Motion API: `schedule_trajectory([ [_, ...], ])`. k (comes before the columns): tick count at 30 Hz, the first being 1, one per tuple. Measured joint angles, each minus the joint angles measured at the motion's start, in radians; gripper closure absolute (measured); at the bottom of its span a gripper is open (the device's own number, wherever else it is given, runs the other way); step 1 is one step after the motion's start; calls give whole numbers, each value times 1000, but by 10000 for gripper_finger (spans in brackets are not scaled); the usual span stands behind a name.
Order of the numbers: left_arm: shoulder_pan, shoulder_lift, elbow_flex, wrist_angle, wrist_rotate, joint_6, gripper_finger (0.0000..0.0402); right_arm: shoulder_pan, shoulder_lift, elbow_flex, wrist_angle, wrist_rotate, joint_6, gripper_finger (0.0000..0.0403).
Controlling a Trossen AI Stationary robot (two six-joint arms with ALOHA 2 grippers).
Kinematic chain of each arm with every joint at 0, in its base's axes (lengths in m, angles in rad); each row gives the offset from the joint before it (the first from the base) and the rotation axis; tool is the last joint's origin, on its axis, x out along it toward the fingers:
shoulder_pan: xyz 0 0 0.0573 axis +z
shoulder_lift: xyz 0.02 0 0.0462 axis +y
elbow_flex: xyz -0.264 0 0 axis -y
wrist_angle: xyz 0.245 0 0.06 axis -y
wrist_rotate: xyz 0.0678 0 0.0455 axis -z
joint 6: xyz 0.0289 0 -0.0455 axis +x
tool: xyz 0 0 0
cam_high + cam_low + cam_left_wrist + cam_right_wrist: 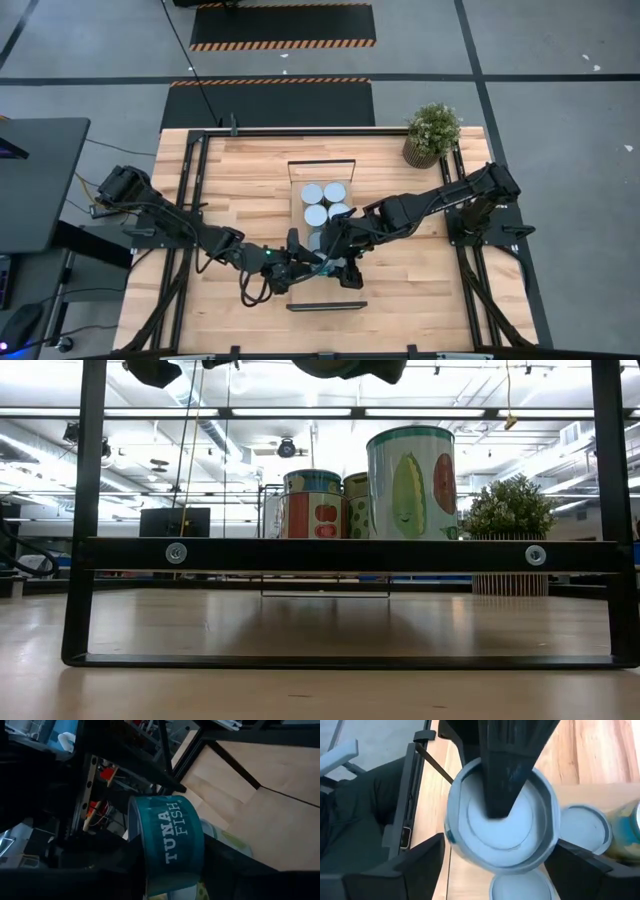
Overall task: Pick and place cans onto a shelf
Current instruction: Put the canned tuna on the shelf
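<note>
The shelf (300, 172) is a long light-wood board with black end frames, and it runs from the table's far side to its near side; its near frame fills the low view (350, 555). Several silver-lidded cans (325, 202) stand on its far half, and the low view shows them as picture-labelled cans (410, 485). My left gripper (306, 256) is shut on a teal "TUNA FISH" can (170, 845) over the shelf's near half. My right gripper (497, 865) is open, with one finger on either side of that can (500, 820) and apart from it. My left gripper pinches the tuna can across its height. One finger (505, 770) lies on the silver lid and reaches its middle (520, 827); the other is hidden under the can. The fingers come level from the table's left side. The teal side wall (172, 840) shows between them.
A potted plant (432, 132) stands at the table's far right corner and shows behind the shelf in the low view (510, 510). Black frame rails (185, 200) run along both table sides. Bare wood lies left (240, 190) and right (400, 280) of the shelf.
</note>
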Motion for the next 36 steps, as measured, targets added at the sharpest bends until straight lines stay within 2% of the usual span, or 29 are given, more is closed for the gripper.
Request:
schedule_trajectory([
  [4, 0, 0, 0, -24, 3, -2, 242, 3, -23, 0, -81, 6, 26, 66],
  [8, -6, -3, 0, -130, -26, -30, 242, 23, -52, 1, -168, 17, 82, 68],
  [13, -51, -22, 0, -195, -79, -30, 244, 77, -79, 1, -266, 143, 145, 71],
  [19, -71, -96, 0, -403, -43, -165, 257, 146, -83, 1, -265, 219, 196, 71],
  [21, -72, -114, -20, -418, -31, -199, 258, 166, -83, 1, -264, 247, 209, 71],
  [26, -80, -170, -174, -300, -24, -203, 257, 194, -83, 1, -264, 301, 261, 71],
  [33, -69, -164, -397, 88, -3, -103, 256, 201, -83, 2, -257, 347, 336, 71],
  [36, -58, -143, -451, 163, 37, -108, 256, 200, -83, 2, -253, 365, 369, 71],
])
